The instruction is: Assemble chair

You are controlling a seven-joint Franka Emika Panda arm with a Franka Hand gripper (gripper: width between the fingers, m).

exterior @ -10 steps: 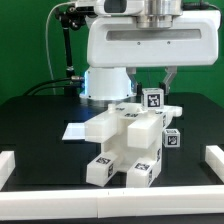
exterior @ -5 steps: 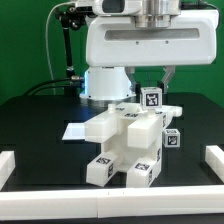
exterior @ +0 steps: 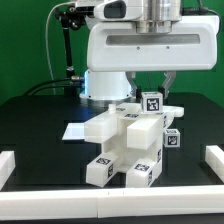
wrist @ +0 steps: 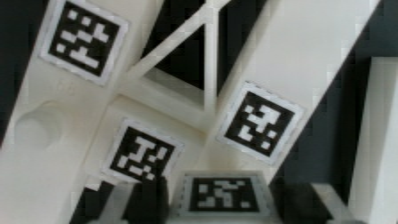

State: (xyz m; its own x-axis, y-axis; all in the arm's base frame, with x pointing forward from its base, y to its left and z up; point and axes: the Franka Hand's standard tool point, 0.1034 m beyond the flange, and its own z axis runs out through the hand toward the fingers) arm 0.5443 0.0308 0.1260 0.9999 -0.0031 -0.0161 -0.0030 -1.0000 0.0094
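My gripper (exterior: 152, 87) half-open astride the small tagged block at the chair's top edge, grip I cannot tell, dark table (exterior: 35, 120) either side, rails (exterior: 214, 160) well apart

The chair (exterior: 125, 140) is matte white all over, and its blocky parts carry small square tags (exterior: 153, 100) printed in black-and-white block patterns with white margins. It stands on a black tabletop (exterior: 40, 125) edged by plain white border rails (exterior: 110, 204), with the white marker board (exterior: 74, 131) lying flat beside it. Behind, the robot arm (exterior: 150, 50) is glossy white against a green backdrop (exterior: 25, 40).
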